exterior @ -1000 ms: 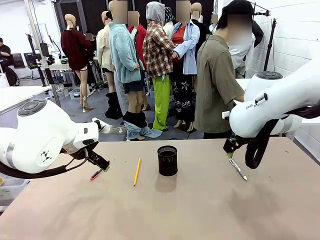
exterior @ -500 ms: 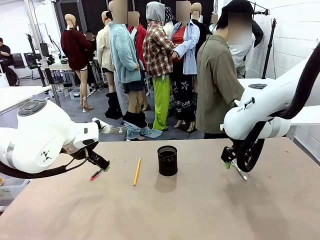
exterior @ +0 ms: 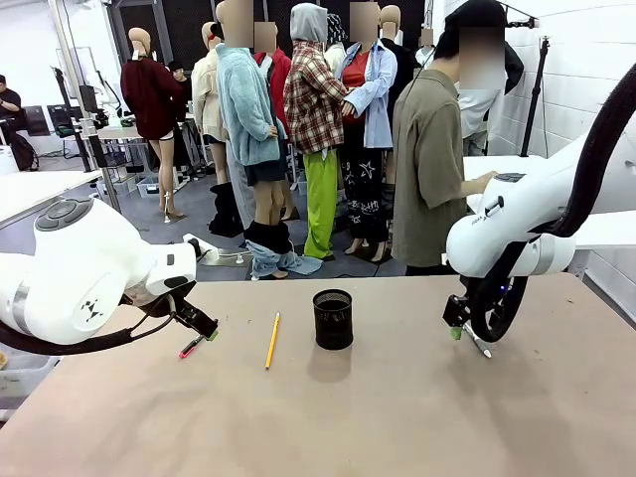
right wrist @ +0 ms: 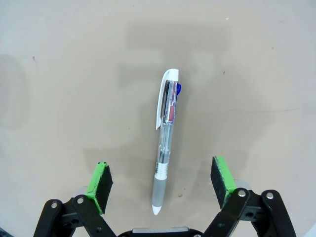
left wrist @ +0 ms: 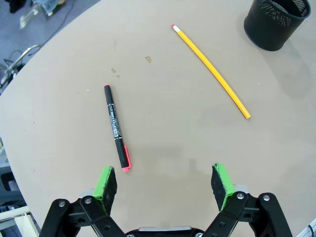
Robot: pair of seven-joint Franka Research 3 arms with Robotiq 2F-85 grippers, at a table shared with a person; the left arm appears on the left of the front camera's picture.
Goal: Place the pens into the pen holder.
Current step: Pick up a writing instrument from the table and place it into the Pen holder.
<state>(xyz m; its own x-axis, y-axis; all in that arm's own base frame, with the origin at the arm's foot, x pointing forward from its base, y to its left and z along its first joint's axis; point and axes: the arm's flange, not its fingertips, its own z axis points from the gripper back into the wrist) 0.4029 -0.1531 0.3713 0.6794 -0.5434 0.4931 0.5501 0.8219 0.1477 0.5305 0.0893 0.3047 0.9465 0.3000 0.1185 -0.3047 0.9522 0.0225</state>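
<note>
Since a second ago, the right arm (exterior: 517,231) is being folded lower, the right gripper (right wrist: 160,174) being set astride the whitish-grey pen (right wrist: 167,133), jaws spread and empty, likely for a pinch. The left gripper (left wrist: 165,180) is being held open near the red pen (left wrist: 116,129), well apart from the pen holder (exterior: 333,320).

Pen holder (left wrist: 274,27) rim cut off, L wrist
</note>
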